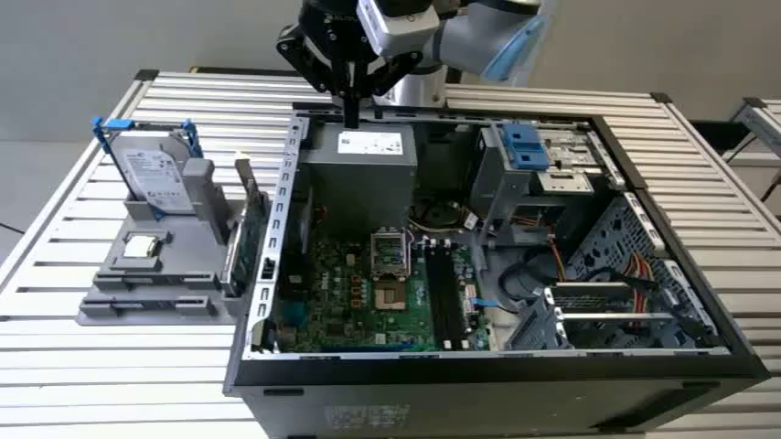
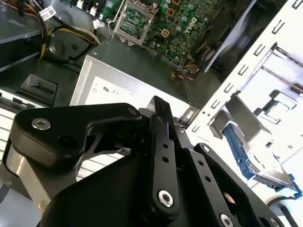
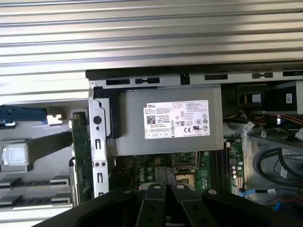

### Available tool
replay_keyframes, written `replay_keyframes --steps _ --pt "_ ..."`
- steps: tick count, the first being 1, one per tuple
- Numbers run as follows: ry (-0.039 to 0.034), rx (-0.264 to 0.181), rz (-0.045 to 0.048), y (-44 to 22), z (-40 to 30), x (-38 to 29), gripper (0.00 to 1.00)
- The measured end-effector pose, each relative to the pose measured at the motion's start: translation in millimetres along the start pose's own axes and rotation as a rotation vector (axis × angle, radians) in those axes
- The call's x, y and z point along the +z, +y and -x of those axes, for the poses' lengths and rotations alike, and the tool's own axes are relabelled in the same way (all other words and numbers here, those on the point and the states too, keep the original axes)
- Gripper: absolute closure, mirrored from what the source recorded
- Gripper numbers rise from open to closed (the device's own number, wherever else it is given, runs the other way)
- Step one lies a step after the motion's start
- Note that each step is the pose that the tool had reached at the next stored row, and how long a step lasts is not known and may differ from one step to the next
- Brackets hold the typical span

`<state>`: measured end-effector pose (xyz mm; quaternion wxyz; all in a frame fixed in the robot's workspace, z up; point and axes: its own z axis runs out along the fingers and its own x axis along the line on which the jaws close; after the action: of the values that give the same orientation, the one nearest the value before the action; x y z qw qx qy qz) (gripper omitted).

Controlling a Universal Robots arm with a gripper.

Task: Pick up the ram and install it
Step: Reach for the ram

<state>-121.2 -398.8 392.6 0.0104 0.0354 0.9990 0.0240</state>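
"Grey holder (image 1: 134, 294), left middle of the exterior view. Where is the ram?" asks the spotter.

"Ram (image 1: 240, 170) reads as the thin stick lying in the long low slots at the holder's lower edge," the logger answers. "Hard drive (image 1: 159, 178) above it, case wall (image 1: 293, 183) off to the right, green card (image 1: 251, 242) just right of it in the frame. Not picked. Memory slots (image 1: 445, 293) on the board look bare."

"Claw?"

"Gripper (image 1: 351, 115) hangs in the upper middle of the frame, over the case's back rim beside the power supply (image 1: 360, 155). Fingers pinched together, nothing between them. Well apart from the ram."

"How to take it well?"

"Judgement only: spread the fingers, come down plumb over the stick, close on its flat faces low enough that it cannot pivot, lift straight."

"What crowds it?"

"Green card stands just beside it and is the likeliest thing to clip. Case wall is close too. Silver chip (image 1: 144, 245) lies higher on the holder, out of the way."
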Motion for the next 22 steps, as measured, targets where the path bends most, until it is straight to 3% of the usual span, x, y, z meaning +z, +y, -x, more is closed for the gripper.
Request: replay_keyframes --steps 13,22 --pt "-0.0003 0.0 -0.003 0.1 -0.5 0.0 1.0" --pt "-0.0001 -0.001 -0.0029 -0.5 -8.3 -0.2 1.0"
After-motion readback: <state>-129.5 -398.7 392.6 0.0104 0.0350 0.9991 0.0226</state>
